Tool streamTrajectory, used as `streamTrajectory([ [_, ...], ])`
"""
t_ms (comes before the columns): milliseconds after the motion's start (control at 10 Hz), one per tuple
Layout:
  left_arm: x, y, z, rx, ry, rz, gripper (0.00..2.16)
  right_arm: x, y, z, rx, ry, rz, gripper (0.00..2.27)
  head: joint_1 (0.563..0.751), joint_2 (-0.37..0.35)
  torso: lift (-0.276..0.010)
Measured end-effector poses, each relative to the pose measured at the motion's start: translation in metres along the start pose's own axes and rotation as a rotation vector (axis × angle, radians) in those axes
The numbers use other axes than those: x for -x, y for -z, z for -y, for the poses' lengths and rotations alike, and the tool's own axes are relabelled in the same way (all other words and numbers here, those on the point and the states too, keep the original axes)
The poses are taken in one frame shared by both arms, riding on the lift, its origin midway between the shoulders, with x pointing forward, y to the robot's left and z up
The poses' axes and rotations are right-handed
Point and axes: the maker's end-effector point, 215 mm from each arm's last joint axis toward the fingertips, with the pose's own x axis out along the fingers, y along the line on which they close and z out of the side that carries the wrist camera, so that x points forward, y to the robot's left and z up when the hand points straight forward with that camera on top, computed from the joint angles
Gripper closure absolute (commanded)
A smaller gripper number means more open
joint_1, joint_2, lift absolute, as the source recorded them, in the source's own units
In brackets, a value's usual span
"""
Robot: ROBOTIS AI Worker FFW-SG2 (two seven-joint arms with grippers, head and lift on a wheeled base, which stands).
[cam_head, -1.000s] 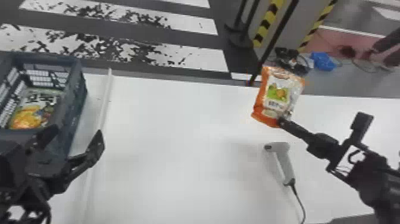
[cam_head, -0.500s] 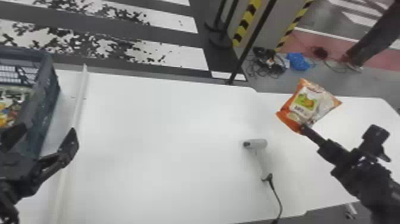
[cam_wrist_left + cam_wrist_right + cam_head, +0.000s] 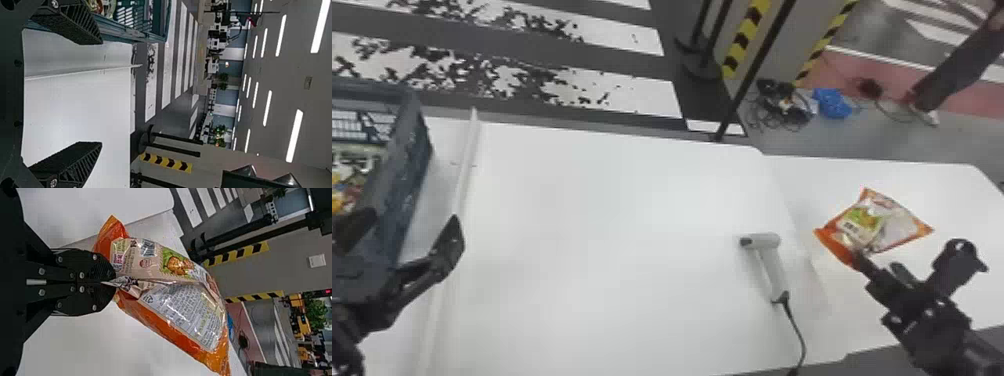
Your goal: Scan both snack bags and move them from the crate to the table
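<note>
Blue-grey plastic crate [image 3: 414, 180] at far left holds one snack bag [image 3: 344, 190] near the robot's left gripper [image 3: 409, 222], its fingers spread and empty. A handheld scanner [image 3: 771, 260] lies on the white table [image 3: 607, 210], left of an orange snack bag [image 3: 176, 313] pinched by one edge in the right gripper [image 3: 113, 282]. That bag extends forward from the fingertips over the right-hand tabletop [image 3: 952, 190], so the nearer right arm probably need only lower and release it.

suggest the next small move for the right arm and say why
Probably lower the bag onto the table: the right end effector pinches it by one end, and it hangs over that surface, to the right of the scanner.
</note>
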Motion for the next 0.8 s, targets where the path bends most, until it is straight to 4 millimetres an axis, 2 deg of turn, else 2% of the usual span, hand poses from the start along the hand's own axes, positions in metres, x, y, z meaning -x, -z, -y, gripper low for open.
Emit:
streamTrajectory([
  [100,0.000,0.000,0.001,0.000,0.001,0.000,0.08,-0.003,0.016,0.005,-0.003,0.021,-0.025,1.74,0.695,-0.350,-0.088],
  [300,0.001,0.001,0.000,0.001,0.000,-0.002,0.08,-0.009,0.035,0.005,-0.010,0.033,-0.050,0.02,0.695,-0.350,-0.088],
  [500,0.002,0.002,-0.001,0.001,-0.002,-0.003,0.08,-0.013,0.031,0.007,0.002,0.065,-0.007,0.03,0.695,-0.350,-0.088],
  [700,0.002,0.002,-0.001,0.001,-0.002,-0.002,0.08,-0.011,0.007,0.007,0.020,0.073,0.070,0.06,0.695,-0.350,-0.088],
  [800,0.002,0.001,-0.001,0.001,-0.003,-0.001,0.08,-0.003,-0.013,0.001,0.041,0.065,0.144,0.06,0.695,-0.350,-0.088],
])
